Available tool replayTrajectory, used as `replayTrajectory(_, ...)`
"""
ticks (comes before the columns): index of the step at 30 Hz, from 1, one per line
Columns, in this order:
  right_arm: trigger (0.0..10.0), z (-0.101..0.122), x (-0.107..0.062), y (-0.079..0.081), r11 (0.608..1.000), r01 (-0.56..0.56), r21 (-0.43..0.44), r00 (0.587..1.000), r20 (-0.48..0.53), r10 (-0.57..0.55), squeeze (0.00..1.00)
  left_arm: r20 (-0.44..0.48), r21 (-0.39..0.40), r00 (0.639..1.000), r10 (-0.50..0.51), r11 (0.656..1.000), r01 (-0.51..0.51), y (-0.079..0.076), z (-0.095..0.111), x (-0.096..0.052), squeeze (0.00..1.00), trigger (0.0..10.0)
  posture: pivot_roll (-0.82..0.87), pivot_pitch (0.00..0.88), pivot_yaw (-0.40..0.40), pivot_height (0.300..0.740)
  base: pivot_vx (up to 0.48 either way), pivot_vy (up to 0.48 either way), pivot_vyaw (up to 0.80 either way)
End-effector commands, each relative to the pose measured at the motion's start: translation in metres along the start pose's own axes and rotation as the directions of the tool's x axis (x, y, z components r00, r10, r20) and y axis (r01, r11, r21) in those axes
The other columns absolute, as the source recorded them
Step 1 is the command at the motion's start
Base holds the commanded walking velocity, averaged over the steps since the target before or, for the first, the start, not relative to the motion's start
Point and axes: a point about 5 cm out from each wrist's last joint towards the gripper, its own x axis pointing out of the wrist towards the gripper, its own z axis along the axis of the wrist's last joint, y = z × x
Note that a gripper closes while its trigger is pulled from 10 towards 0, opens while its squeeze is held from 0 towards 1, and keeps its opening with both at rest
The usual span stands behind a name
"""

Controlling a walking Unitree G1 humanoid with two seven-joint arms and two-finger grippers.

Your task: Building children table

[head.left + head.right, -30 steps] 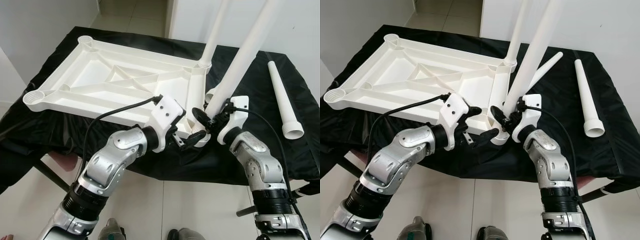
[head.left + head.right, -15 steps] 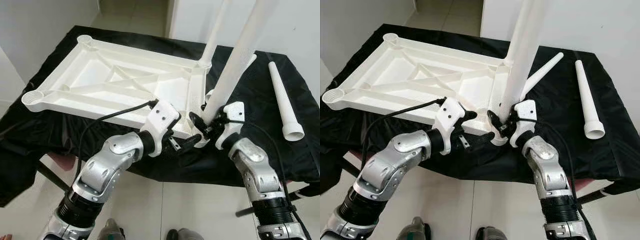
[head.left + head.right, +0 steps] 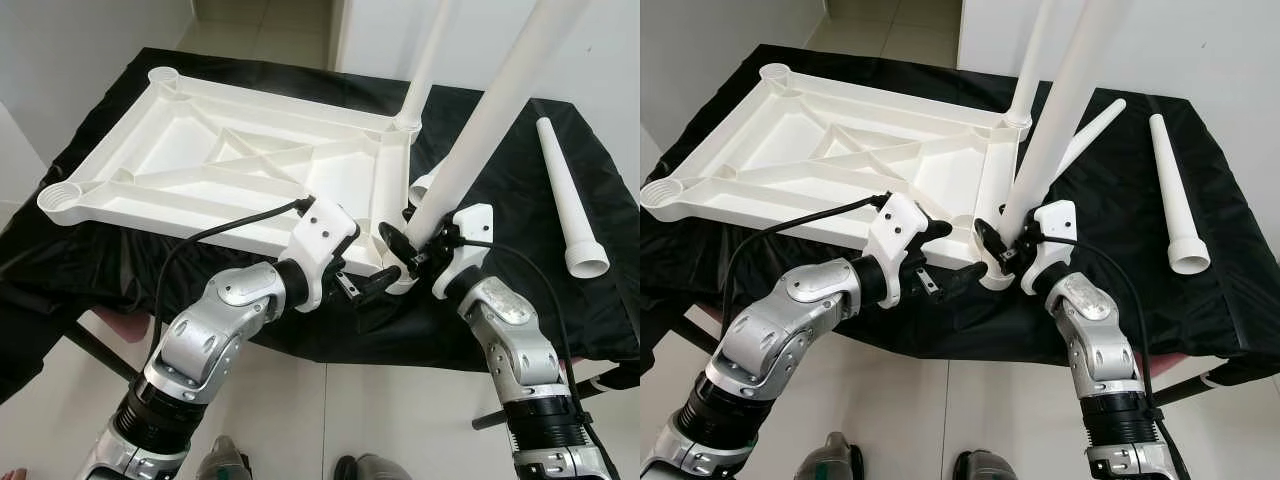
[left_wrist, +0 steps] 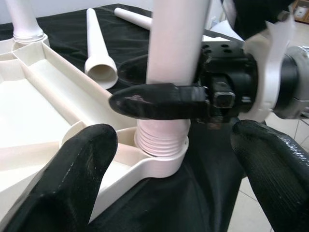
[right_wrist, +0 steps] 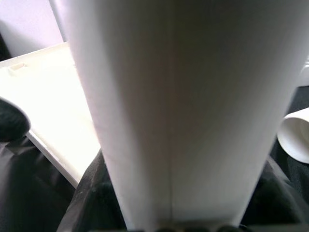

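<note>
right pincer point(image 3: 405, 250): clamped on white leg point(image 3: 480, 135), seated upright in tabletop point(image 3: 230, 165) socket at 5 o'clock corner | left pincer point(image 3: 375, 292): spread, flanking socket | tabletop inverted on bench point(image 3: 520, 300)

A black cloth point(image 3: 480, 330) drapes the counter under both pincers, hanging over its near edge. Pale floor tiles point(image 3: 400, 420) lie below them, and white walls point(image 3: 70, 50) stand beyond.

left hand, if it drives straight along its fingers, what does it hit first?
Most likely the leg standing in the tabletop's corner socket, together with the right hand's finger clamped across it. The left hand is open, its fingers straddling that socket. Depth is uncertain.
</note>
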Motion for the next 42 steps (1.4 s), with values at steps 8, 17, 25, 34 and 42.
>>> replayTrajectory(8,10.0,-0.027,0.0,-0.009,0.997,0.051,0.052,0.988,-0.149,-0.043,0.0,0.015,0.013,1.0,0.009,1.0,-0.009,-0.001,0.006,-0.002,0.0,10.0,0.07,0.09,-0.033,0.74,0.0,0.0,0.0)
replayTrajectory(17,10.0,-0.032,-0.002,-0.001,0.998,0.038,0.058,0.988,-0.153,-0.028,0.0,0.018,0.012,1.0,0.017,1.0,-0.017,-0.001,0.007,-0.003,0.0,10.0,0.08,0.093,-0.04,0.74,0.0,0.0,0.0)
replayTrajectory(25,10.0,-0.027,0.007,0.004,0.965,0.244,0.092,0.967,-0.103,-0.234,0.0,0.024,0.007,1.0,0.021,1.0,-0.021,-0.002,0.009,-0.003,0.0,10.0,0.08,0.093,-0.038,0.74,0.0,0.0,0.0)
replayTrajectory(34,10.0,-0.019,0.02,0.002,0.917,0.372,0.145,0.928,-0.068,-0.366,0.0,0.029,0.004,0.999,0.018,1.0,-0.019,-0.002,0.01,-0.003,0.0,10.0,0.08,0.09,-0.037,0.74,0.0,0.0,0.0)
replayTrajectory(42,10.0,-0.013,0.033,0.004,0.855,0.491,0.168,0.871,-0.06,-0.488,0.0,0.03,0.003,0.999,0.016,1.0,-0.016,-0.002,0.01,-0.002,0.0,10.0,0.08,0.087,-0.034,0.74,0.0,0.0,0.0)
